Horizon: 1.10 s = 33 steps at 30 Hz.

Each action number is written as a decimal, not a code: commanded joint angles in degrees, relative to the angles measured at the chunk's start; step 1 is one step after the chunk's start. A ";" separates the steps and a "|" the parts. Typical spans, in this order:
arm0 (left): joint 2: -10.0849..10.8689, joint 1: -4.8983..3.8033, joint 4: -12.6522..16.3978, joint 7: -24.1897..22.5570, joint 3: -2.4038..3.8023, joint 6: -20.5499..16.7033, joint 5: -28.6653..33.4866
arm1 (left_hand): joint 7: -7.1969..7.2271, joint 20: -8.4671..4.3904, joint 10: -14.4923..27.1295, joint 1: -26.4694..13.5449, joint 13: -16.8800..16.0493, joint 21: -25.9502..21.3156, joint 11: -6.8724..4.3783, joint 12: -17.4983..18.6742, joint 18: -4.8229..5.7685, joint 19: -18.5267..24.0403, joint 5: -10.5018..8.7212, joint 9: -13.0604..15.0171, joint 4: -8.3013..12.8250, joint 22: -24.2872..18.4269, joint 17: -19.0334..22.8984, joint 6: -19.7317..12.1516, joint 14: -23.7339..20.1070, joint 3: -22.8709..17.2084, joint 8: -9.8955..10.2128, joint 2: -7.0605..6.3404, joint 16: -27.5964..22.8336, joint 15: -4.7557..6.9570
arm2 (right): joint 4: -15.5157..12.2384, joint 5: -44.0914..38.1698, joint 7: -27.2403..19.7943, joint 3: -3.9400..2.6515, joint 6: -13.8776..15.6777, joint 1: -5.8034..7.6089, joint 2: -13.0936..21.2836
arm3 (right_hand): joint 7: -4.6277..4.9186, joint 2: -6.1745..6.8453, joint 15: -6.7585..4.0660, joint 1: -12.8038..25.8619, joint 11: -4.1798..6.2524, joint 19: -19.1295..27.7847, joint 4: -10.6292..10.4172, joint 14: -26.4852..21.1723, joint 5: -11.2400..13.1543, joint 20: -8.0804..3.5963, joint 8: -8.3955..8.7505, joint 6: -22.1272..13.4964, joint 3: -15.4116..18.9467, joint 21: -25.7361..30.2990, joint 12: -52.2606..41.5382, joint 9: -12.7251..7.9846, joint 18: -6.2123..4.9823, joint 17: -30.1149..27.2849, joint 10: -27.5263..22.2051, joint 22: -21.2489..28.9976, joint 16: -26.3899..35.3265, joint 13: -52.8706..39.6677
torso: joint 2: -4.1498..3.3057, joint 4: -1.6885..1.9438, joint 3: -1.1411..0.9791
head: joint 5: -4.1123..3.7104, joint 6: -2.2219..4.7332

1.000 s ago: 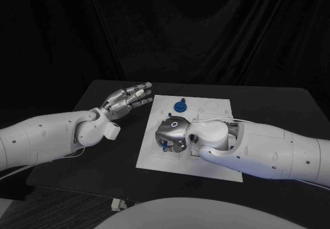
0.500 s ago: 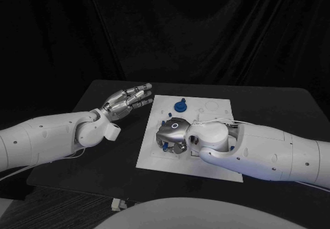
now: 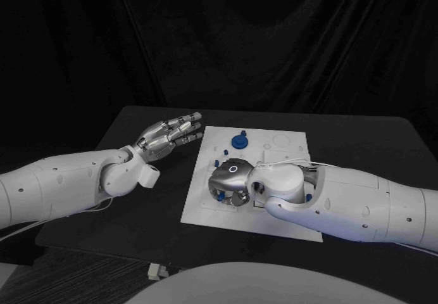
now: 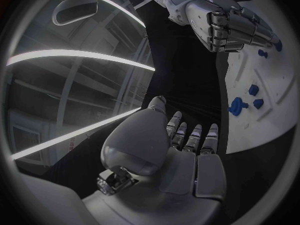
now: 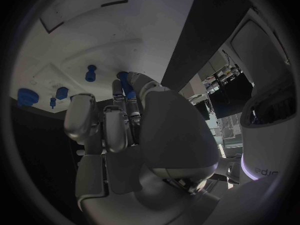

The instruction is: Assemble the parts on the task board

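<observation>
We see the silver right hand curled down on a small blue part to seat it in the white task board, while the silver left hand hovers spread and empty beside the board over the black tabletop, out of the way.

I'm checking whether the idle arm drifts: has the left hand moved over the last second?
No. The left hand stays beside the task board's far left corner, fingers spread, holding nothing.
</observation>
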<state>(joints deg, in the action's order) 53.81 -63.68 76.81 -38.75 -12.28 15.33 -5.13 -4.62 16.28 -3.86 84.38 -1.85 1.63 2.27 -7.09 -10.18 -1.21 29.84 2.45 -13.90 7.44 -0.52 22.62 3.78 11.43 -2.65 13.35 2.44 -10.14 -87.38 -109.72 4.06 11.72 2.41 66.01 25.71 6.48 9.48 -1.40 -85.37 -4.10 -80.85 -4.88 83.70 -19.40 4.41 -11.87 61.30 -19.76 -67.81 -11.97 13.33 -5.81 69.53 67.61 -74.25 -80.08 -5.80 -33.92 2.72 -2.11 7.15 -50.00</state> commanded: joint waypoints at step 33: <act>-0.56 0.26 -0.71 -0.44 0.05 1.10 0.06 | -0.14 0.07 0.34 0.88 0.33 -0.43 0.57 -0.32 0.09 -0.60 0.95 -0.02 0.36 0.40 -0.60 0.29 -0.65 -2.14 0.27 -0.04 0.89 -0.02 | -1.66 0.93 3.37 0.07 6.85 0.02 2.32 | -7.57 0.89 0.48 2.34 -0.72 5.35 -5.13 -2.54 10.98 0.87 7.60 -20.26 8.26 11.67 -0.43 -5.16 -0.68 -6.13 -20.36 -7.05 3.25 -1.62 | -0.01 -0.02 -0.02 | 0.08 0.00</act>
<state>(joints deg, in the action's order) 53.31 -63.51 76.04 -38.60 -12.27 15.68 -5.13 -4.62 16.28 -3.85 84.38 -1.85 1.63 2.27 -7.09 -10.18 -1.21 29.84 2.45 -13.90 7.44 -0.52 22.62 3.78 11.43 -2.65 13.36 2.44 -10.14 -88.53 -108.69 6.80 11.82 4.69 65.73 27.63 -1.10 10.35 -0.97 -81.84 -4.83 -76.32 -10.17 81.61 -9.62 5.23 -4.64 41.24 -12.27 -57.14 -11.17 8.73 -5.84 63.97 47.58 -74.25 -77.86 -6.69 -33.94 2.72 -2.11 7.17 -50.00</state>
